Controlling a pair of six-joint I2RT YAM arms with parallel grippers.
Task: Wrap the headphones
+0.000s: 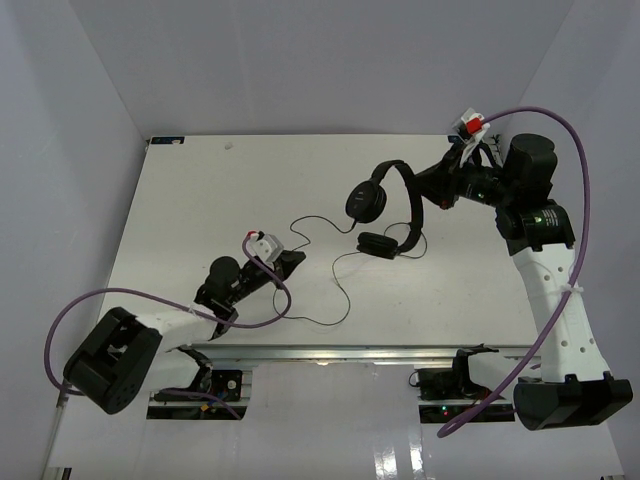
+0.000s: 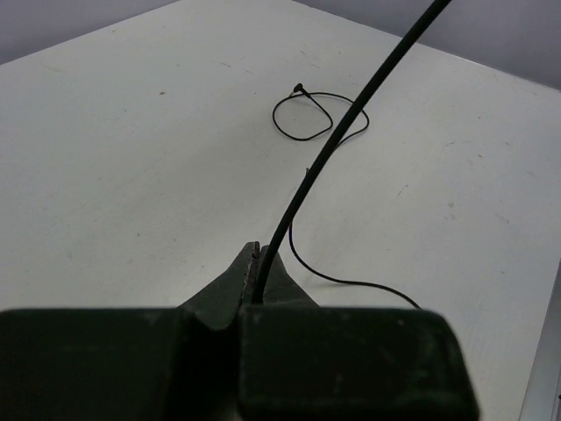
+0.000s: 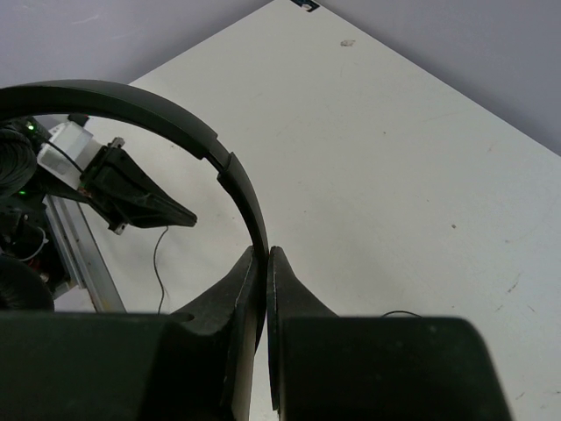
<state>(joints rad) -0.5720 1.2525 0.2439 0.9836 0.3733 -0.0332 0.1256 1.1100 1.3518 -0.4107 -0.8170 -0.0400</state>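
The black headphones (image 1: 366, 200) hang above the white table right of centre, one earpad up, the other earpad (image 1: 377, 244) low near the surface. My right gripper (image 1: 428, 193) is shut on their thin headband (image 3: 158, 110), which passes between the closed jaws of the right gripper (image 3: 266, 256). The long thin cord (image 1: 343, 292) trails in loops over the table toward the left. My left gripper (image 1: 293, 260) is shut on the cord (image 2: 324, 158), which rises out of the closed left gripper (image 2: 258, 254); a small loop with the plug (image 2: 299, 89) lies further out.
A metal rail (image 1: 330, 352) runs along the table's near edge between the arm bases. Thick purple cables (image 1: 120, 295) arc off both arms. Pale walls enclose the table on the left, back and right.
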